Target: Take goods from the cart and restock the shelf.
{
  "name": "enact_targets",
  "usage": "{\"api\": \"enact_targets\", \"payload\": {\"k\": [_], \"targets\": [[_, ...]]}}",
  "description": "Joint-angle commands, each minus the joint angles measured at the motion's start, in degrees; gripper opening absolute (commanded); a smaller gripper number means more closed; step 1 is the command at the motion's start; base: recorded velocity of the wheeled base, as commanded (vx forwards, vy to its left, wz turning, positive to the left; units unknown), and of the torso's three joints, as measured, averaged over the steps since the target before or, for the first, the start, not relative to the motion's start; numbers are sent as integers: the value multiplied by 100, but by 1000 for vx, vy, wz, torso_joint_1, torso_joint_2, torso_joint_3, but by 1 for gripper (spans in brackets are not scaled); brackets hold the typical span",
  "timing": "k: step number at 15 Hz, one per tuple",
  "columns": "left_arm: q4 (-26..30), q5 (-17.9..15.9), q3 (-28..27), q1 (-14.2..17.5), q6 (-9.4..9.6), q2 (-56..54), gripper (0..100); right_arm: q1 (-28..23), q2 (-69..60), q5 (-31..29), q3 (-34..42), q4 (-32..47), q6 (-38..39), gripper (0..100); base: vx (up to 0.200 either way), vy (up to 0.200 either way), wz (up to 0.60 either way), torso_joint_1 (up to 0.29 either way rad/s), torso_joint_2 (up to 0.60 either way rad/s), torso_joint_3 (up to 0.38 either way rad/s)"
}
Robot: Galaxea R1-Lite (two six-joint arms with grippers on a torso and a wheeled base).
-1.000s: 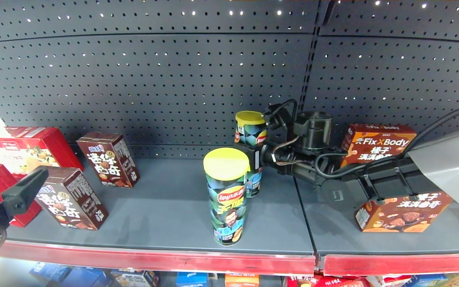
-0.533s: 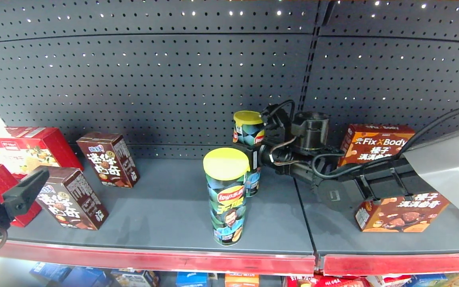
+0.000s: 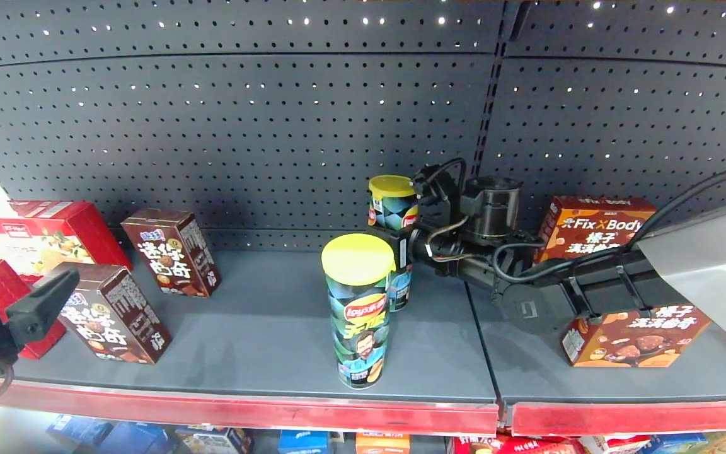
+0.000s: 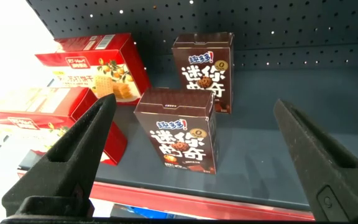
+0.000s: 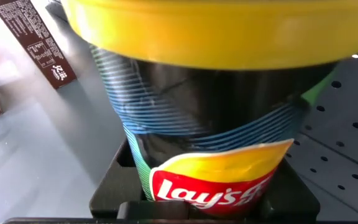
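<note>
Jaws of the right gripper (image 3: pixel 403 251) were clenched round the middle of the rear chips can (image 3: pixel 393 209), which stood upright near the centre of the grey shelf (image 3: pixel 262 328), its yellow lid above the fingers. The arm came in from four o'clock. A front chips can (image 3: pixel 358 309) stood free at seven o'clock of the held one, just beside it and hiding its lower part, so whether its base met the deck could not be told. Two orange-brown boxes (image 3: pixel 599 227) sat at three o'clock of the held can, one toward the back, one toward the front edge. Two brown snack boxes (image 3: pixel 114 312) stood at nine o'clock, with red boxes (image 3: pixel 48 233) beyond them at the shelf's end. The left gripper (image 3: pixel 38 306) hovered at eight o'clock by the front edge, near the nearer brown box.

From the left wrist, the left gripper (image 4: pixel 194 102) had its jaws spread wide and gripped nothing. Past them stood the brown snack boxes (image 4: pixel 182 134), one behind the other, apart, with the red boxes (image 4: pixel 98 62) beside them on the shelf (image 4: pixel 253 124).

From the right wrist, the right gripper (image 5: pixel 204 190) pressed black fingers (image 5: pixel 114 180) against both sides of the rear chips can (image 5: pixel 210 124), below its yellow lid. A brown snack box (image 5: pixel 36 37) stood farther off on the shelf (image 5: pixel 42 137), and the pegboard (image 5: pixel 347 137) lay behind the can.
</note>
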Motion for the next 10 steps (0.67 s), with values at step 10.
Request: {"api": "enact_targets", "payload": {"k": [10], "targets": [[-1,0,4,-1,0,-1,100,38,-85,-93,71,-20,-1,100,0,0,0,0,0,0]]}}
